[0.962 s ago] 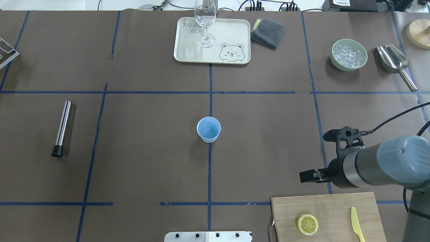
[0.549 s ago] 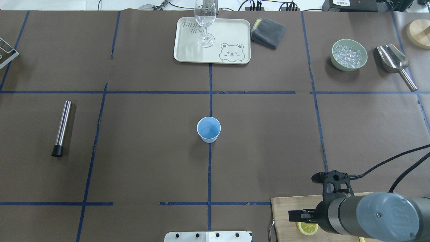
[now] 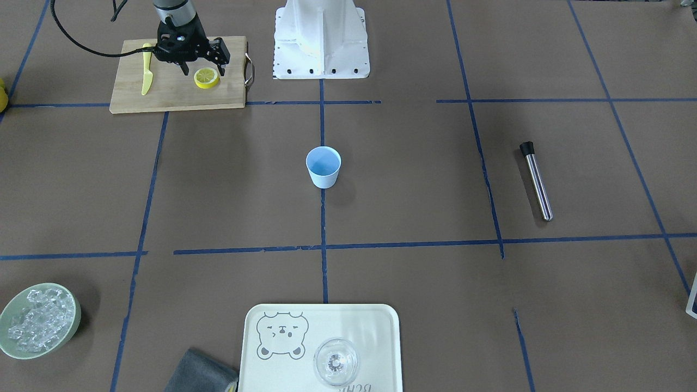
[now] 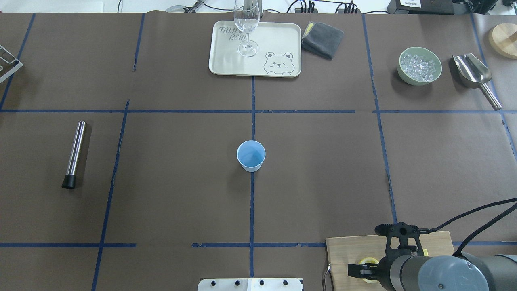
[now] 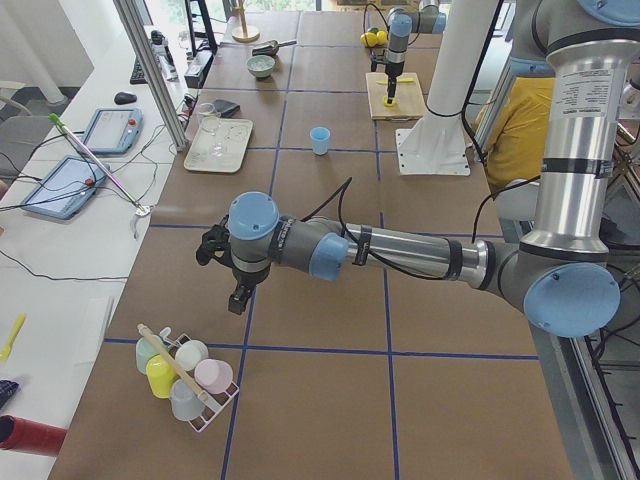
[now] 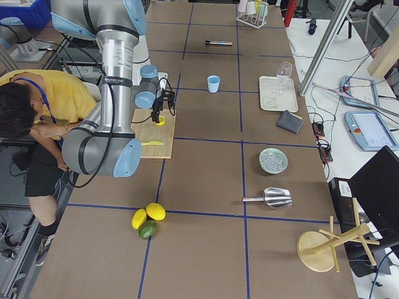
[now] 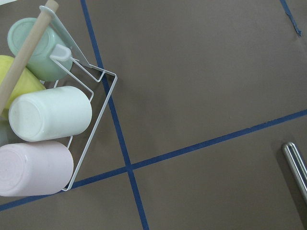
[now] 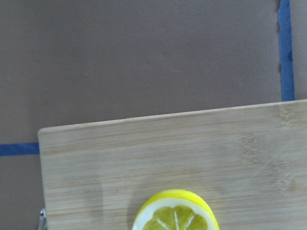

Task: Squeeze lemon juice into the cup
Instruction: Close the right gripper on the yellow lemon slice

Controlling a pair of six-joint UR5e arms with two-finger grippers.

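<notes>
The lemon slice (image 3: 207, 78) lies flat on the wooden cutting board (image 3: 163, 95), at the end away from the yellow knife. It also shows at the bottom of the right wrist view (image 8: 175, 214). My right gripper (image 3: 203, 64) hangs just above the slice, open, with one finger on each side of it. In the overhead view the gripper (image 4: 365, 270) hides most of the slice. The light blue cup (image 4: 251, 155) stands upright at the table's centre, far from both grippers. My left gripper (image 5: 236, 290) shows only in the exterior left view, and it is open.
A yellow knife (image 3: 145, 76) lies on the board. A cream tray (image 4: 278, 38) with a clear glass (image 4: 246, 28), a grey cloth (image 4: 322, 39), a green bowl of ice (image 4: 419, 66) and a metal scoop (image 4: 474, 74) stand at the far edge. A steel tube (image 4: 75, 153) lies at the left. A rack of cups (image 7: 53, 115) is near my left gripper.
My right arm has moved back toward the robot's base, from beyond the cutting board to over it, so the gripper now hangs over the lemon slice. The cup has not moved.
</notes>
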